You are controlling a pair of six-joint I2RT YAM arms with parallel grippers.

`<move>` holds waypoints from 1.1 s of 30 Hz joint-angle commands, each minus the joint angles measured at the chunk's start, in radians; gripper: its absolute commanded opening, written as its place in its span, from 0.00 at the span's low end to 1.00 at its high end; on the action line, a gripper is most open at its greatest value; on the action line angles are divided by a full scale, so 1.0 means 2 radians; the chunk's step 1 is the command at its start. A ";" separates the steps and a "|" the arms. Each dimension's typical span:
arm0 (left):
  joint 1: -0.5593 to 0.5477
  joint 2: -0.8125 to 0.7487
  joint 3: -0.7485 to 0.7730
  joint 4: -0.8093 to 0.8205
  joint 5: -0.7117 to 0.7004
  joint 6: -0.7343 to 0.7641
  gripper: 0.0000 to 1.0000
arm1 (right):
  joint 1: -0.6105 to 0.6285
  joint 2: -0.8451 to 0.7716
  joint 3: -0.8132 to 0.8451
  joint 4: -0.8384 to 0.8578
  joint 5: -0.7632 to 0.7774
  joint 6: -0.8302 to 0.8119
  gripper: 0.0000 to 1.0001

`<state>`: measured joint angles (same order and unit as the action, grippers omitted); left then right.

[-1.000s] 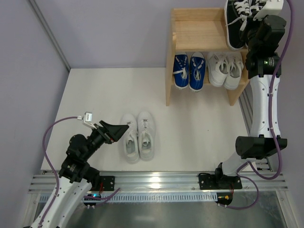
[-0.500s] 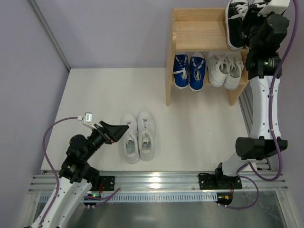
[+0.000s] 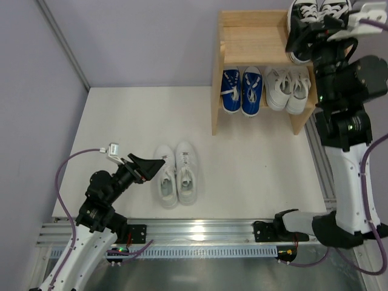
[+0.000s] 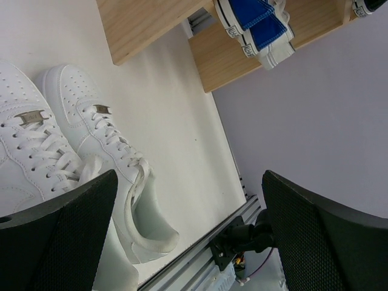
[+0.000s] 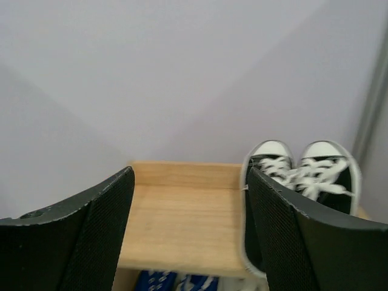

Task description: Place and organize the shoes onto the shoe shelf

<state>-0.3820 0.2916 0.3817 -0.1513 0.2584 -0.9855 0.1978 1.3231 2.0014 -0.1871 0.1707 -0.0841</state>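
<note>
No text, brand, number or sign can be read in any of the views. The small metal tags (image 4: 28, 116) on the laces of the white leather shoes (image 4: 103, 159) may carry a mark, but they are too small to make out. The black shoes (image 5: 298, 176) and the blue shoes (image 4: 256, 19) show no legible label either.
</note>
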 commanded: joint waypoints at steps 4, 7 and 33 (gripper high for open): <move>0.000 0.008 0.046 -0.026 -0.021 0.039 1.00 | 0.154 -0.136 -0.252 0.031 0.012 0.040 0.83; -0.001 0.007 0.064 -0.052 -0.039 0.056 1.00 | 0.252 -0.165 -0.372 0.035 0.068 0.056 0.87; -0.273 0.368 0.219 -0.193 -0.273 0.084 1.00 | 0.436 -0.272 -0.695 -0.054 0.280 0.338 0.88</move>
<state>-0.8234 0.9440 0.7605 -0.4896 -0.1043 -0.7975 1.0664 0.8215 0.6098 -0.2714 0.6422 0.5201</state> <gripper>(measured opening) 0.995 0.882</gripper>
